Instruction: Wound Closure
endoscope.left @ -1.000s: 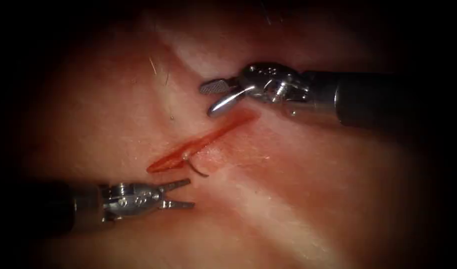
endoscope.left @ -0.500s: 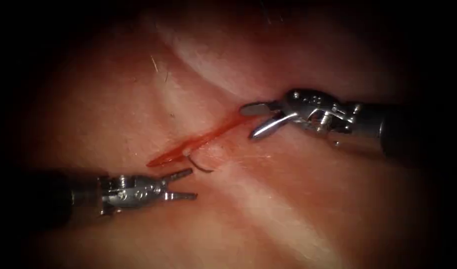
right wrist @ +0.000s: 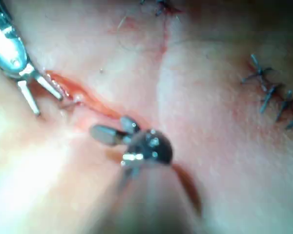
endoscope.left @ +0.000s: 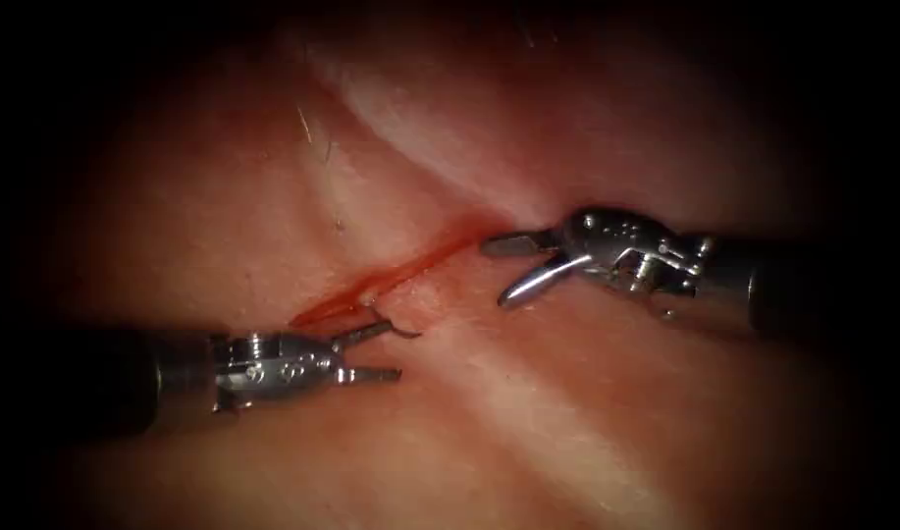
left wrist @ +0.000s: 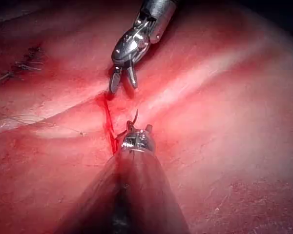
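Note:
The cut [endoscope.left: 410, 267] runs slantwise across the tissue [endoscope.left: 587, 412], with red fluid along it. Near its lower end a short curved piece of the needle [endoscope.left: 398, 327] stands out of the tissue on the cut's right side; the rest is buried. My left tool [endoscope.left: 386, 350] comes in from the lower left with jaws open, its upper jaw right beside the needle, holding nothing. My right tool [endoscope.left: 499, 270] hovers open at the cut's upper end, on the right side, holding nothing. The left wrist view has the needle [left wrist: 135, 117] just past my left tool [left wrist: 137, 128], and the right tool [left wrist: 122, 84] beyond.
A few fine pale strands [endoscope.left: 317, 147] lie on the tissue up and left of the cut. Older stitched lines [right wrist: 273, 92] sit on the tissue away from this cut. A pale ridge [endoscope.left: 528, 412] runs down to the lower right.
The right tool moved down and to the right, from above the cut's upper end to its right side. The left tool moved up and right until its upper jaw reached the needle.

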`<state>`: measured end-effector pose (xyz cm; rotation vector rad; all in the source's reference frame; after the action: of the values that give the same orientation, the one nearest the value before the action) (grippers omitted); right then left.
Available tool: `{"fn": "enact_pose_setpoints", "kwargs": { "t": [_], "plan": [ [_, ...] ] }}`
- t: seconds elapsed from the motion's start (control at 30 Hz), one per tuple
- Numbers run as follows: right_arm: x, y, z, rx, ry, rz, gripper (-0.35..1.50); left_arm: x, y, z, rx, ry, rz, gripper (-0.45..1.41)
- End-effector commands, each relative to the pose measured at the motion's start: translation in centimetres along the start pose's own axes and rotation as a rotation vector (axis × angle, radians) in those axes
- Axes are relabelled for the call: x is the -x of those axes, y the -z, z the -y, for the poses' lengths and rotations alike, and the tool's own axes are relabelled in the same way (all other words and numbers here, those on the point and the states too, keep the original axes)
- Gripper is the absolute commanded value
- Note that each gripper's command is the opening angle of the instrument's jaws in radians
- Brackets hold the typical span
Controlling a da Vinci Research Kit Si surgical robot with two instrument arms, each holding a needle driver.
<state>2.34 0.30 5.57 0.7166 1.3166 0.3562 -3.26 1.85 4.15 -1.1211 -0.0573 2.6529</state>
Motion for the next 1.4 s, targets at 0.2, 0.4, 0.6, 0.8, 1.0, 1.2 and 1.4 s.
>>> {"fn": "enact_pose_setpoints", "kwargs": {
  "t": [0.2,0.4,0.6,0.8,1.0,1.2,1.4],
  "plan": [
    [0.01,-0.1,-0.06,-0.003,0.003,-0.001,0.93,-0.01,-0.2,0.05,-0.014,0.01,0.007,0.69],
    [0.03,-0.12,-0.05,-0.008,0.005,0.001,0.93,0.05,-0.33,0.15,-0.02,0.01,0.009,0.71],
    [0.04,-0.14,-0.06,-0.006,0.001,0.001,0.91,0.06,-0.41,0.23,-0.037,0.017,0.02,0.59],
    [0.04,-0.13,-0.07,-0.005,-0.006,-0.002,0.86,0.11,-0.39,0.2,-0.076,0.061,0.041,-0.45],
    [0.05,-0.13,-0.08,-0.004,-0.018,-0.006,0.83,0.13,-0.3,0.12,-0.129,0.127,0.082,-0.45],
    [0.05,-0.13,-0.08,-0.004,-0.03,-0.006,0.83,-0.05,-0.3,-0.08,-0.036,0.255,0.022,-0.45],
    [0.08,-0.15,-0.06,-0.023,-0.062,-0.003,0.86,-0.35,-0.26,-0.33,0.061,0.321,-0.098,-0.45]
  ]
}}
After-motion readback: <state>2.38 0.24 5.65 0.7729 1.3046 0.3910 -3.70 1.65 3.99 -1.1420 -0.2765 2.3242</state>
